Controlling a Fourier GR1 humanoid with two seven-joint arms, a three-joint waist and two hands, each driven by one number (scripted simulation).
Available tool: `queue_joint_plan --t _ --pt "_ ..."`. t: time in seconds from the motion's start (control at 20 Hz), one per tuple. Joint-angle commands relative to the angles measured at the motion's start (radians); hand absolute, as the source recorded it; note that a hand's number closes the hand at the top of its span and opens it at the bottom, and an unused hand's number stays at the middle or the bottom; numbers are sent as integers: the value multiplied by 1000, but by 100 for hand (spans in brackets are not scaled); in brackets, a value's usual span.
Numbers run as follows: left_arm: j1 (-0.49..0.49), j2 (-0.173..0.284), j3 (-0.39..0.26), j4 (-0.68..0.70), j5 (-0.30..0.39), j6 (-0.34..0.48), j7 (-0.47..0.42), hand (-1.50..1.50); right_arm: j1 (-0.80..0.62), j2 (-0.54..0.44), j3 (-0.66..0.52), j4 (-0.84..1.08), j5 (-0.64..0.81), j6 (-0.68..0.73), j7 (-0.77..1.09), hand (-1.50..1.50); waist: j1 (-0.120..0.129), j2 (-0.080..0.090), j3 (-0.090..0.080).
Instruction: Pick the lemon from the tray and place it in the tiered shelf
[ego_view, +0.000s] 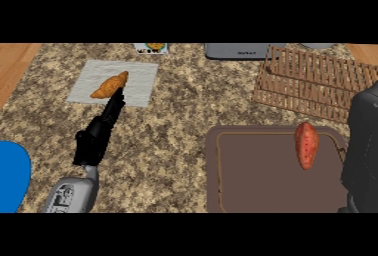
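Item on brown tray (251, 200): one elongated, orange-red, speckled object (306, 145) with tapered ends, at the tray's upper right, more like a sweet potato than a lemon. Left robot hand (100, 132): extended, released. Right robot hand (363, 150): finger state indeterminable.

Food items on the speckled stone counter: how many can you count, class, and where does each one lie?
2. A golden-brown croissant lies on the pale grey napkin at upper left; an orange-red sweet potato lies on the brown tray at lower right. The right hand may hide more.

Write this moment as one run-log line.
left hand: open, tips by croissant | right hand: at tray right edge | orange-red oblong item: on tray | slatted shelf: beyond tray
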Motion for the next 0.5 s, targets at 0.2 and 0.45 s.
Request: queue_joint_plan --t 0.2,0.45 --pt "13 -40 -32 -14 -34 37 1 0 52 -90 -64 158 -6 -146 -99 150 3 2 0" --pt "34 -36 -26 -32 -9 11 3 0 100 -159 -60 273 -28 -270 -263 150 4 2 1"
